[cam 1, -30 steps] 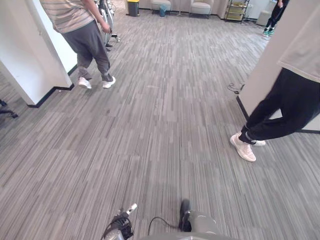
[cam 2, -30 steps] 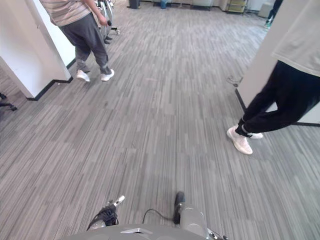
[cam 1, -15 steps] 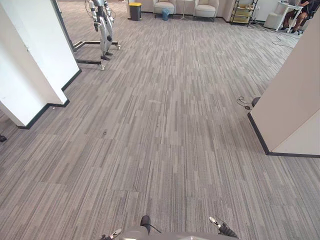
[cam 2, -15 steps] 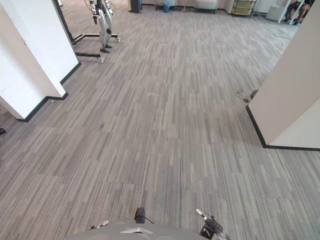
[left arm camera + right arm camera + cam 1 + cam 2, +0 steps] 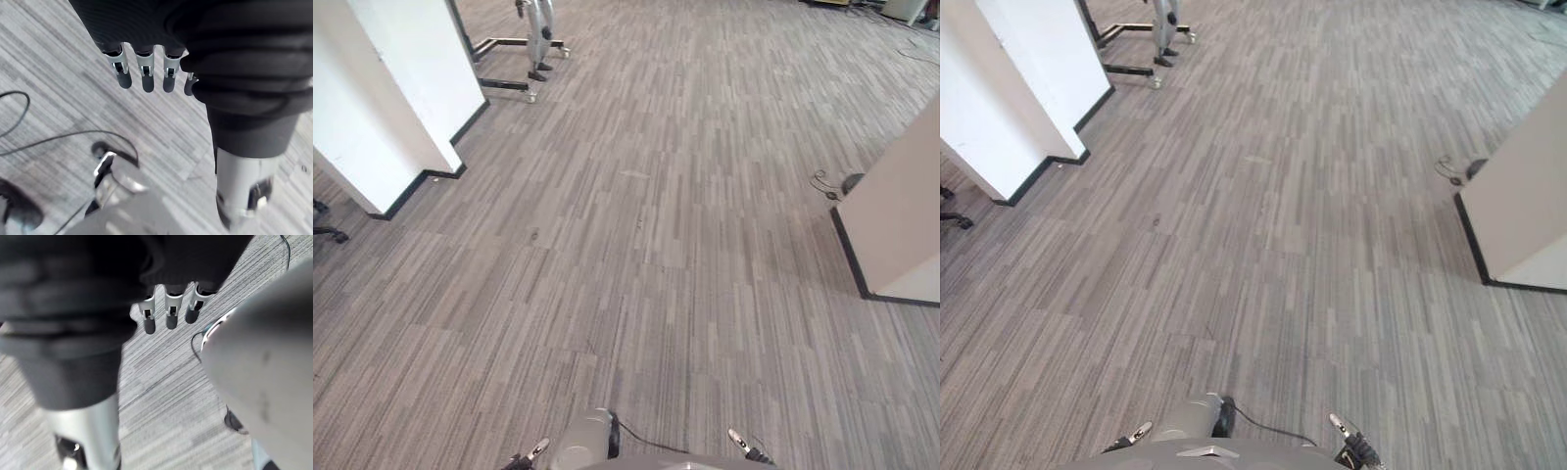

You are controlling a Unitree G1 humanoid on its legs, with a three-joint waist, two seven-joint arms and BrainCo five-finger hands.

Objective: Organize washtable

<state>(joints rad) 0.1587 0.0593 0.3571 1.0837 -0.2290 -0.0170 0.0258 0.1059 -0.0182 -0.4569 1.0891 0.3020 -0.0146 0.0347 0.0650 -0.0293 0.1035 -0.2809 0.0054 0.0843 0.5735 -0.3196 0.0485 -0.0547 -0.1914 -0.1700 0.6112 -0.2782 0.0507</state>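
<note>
Grey floor open between white wall and partition; stand cut off; we see left robot hand, right robot hand released, empty.

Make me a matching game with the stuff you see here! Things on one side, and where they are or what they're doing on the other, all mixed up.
Things:
1. white pillar
2. metal stand
3. cream wall
4. left hand

Matches:
A. on the robot's right
B. hanging down, fingers straight, holding nothing
C. far off, standing on small wheels
D. on the robot's left, close by

Pairs: 1-D, 2-C, 3-A, 4-B
</note>
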